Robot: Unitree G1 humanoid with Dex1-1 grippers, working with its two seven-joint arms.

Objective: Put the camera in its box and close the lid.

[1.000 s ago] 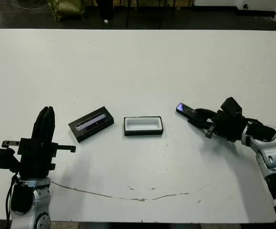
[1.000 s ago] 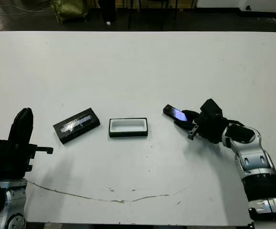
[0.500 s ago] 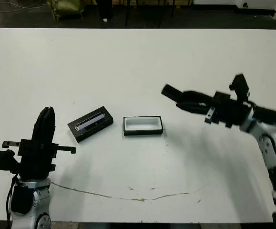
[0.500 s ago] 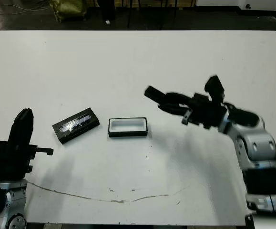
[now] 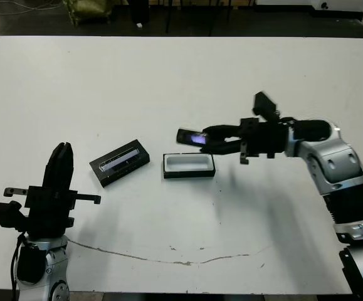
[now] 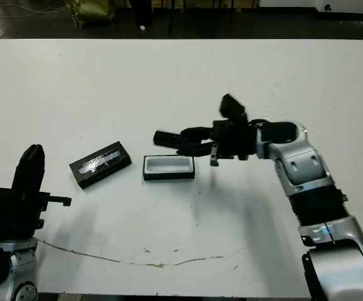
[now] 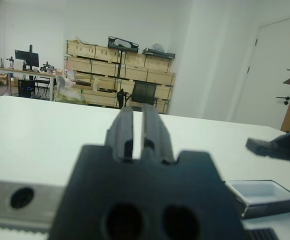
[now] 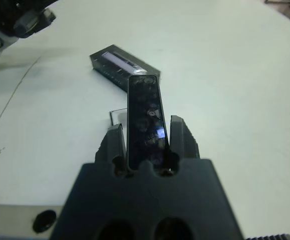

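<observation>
Right hand (image 5: 215, 140) grips the camera (image 5: 190, 137) by one end, held above the box (image 5: 189, 165) on the desk. Looks light, rigid, glossy; likely slippery. Left hand (image 7: 138, 131) nearly closed, empty.

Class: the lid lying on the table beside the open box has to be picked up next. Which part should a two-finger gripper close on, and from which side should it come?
Grip the lid across its two long side walls, near the middle, coming straight down from above. It lies flat with its silvery strip facing up, turned at a slant to the box, so the fingers should turn to match that slant. Its narrow width likely suits the left gripper, the nearer one.
</observation>
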